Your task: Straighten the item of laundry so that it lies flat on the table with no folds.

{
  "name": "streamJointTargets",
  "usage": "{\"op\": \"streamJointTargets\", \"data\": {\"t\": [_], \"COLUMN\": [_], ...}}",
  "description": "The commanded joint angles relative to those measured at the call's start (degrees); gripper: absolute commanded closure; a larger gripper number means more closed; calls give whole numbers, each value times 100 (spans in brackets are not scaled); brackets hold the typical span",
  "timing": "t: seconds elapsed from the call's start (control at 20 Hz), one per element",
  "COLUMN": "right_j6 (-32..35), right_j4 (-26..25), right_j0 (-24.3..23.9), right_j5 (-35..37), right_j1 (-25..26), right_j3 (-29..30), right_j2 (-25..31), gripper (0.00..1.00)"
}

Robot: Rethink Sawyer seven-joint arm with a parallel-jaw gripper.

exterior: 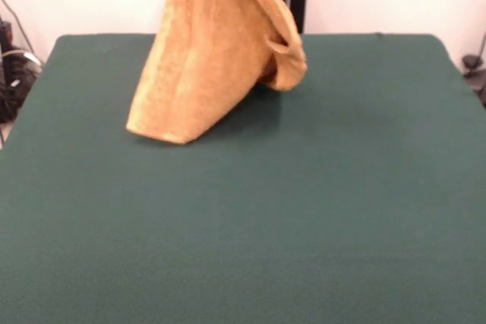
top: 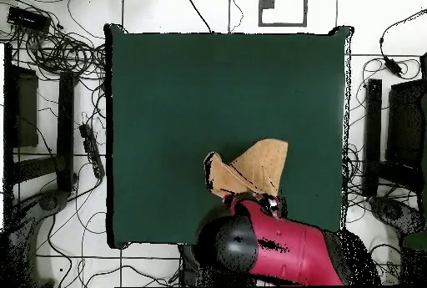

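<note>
Green table (exterior: pixel 243 248) is filling the front view's foreground, bare cloth across the near half. Going L to R in that view: towel (exterior: pixel 205 51) is hanging from above the top edge, draping down as a tall cone w/ its lower L corner touching the table toward the far side, L of centre. On the R side of the towel a rolled fold is bulging out and hanging just over the cloth. Dark upright of the robot is showing behind it at the top.

Overhead: towel (top: pixel 254 172) is sitting near the robot's edge of the table (top: pixel 167 93), bunched into a peaked shape. Red-and-black arm (top: pixel 275 247) is reaching over it. Gripper is hidden by the arm & towel, so can't tell how the fingers are standing.
</note>
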Motion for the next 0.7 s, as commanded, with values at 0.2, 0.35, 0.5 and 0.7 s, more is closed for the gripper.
{"op": "streamJointTargets", "data": {"t": [0.2, 0.35, 0.5, 0.7], "right_j6": [-1182, -1267, -844, -345], "right_j4": [-349, -414, -548, -431], "right_j0": [-637, -602, 9, 768], "right_j5": [112, 298, 1025, 2200], "right_j1": [-1663, -2152, -2662, -3225], "right_j3": [1849, 2050, 1846, 1566], "right_j2": [-205, -418, -586, -648], "gripper": [100, 100, 100, 100]}}
